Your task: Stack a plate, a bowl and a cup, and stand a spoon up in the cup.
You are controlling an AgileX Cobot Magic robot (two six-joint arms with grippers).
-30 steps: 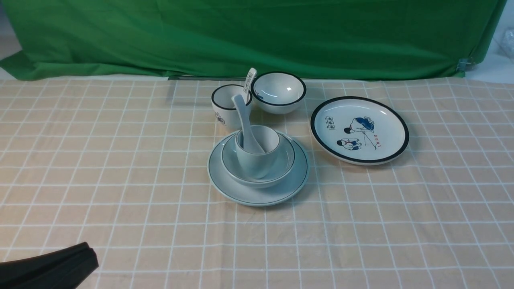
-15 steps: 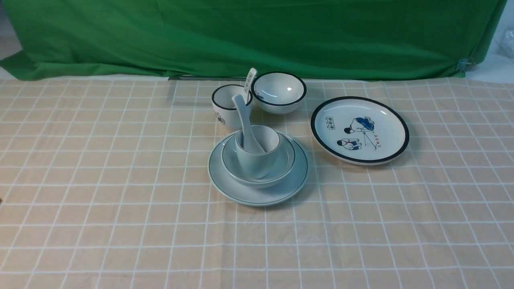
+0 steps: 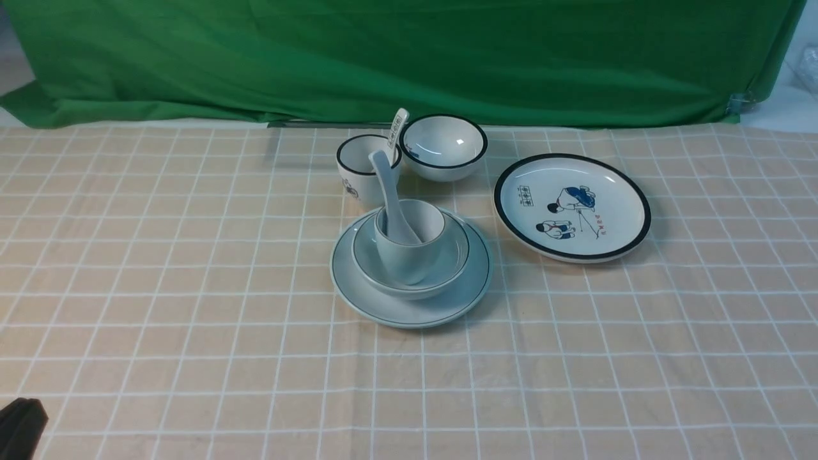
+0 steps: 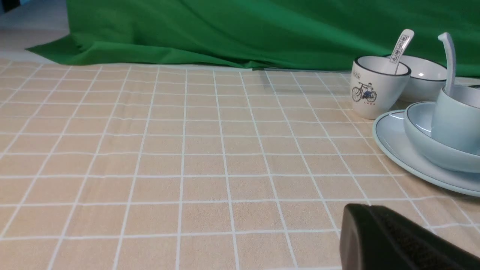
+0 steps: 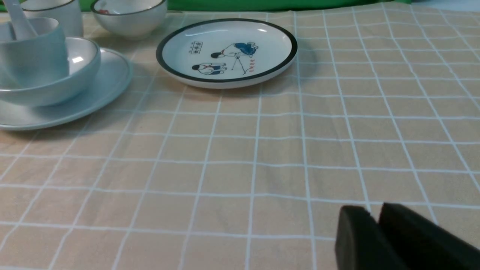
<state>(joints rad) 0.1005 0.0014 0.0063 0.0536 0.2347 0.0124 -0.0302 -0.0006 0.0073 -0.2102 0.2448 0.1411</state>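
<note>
- Your blue-grey cup (image 3: 409, 246) sits in the bowl (image 3: 447, 265) on the plate (image 3: 358, 287), spoon (image 3: 388, 191) standing inside.
- Left pincer (image 4: 378, 240) is clenched and empty; right pincer (image 5: 375, 232) is slightly parted, holding nothing.
- Pull both arms away low and slow; don't bump the stack.

Spoon (image 5: 15, 20) in cup (image 5: 35, 52), bowl (image 5: 75, 80), plate (image 5: 105, 90); right claw (image 5: 371, 225) slightly parted, empty.
</note>
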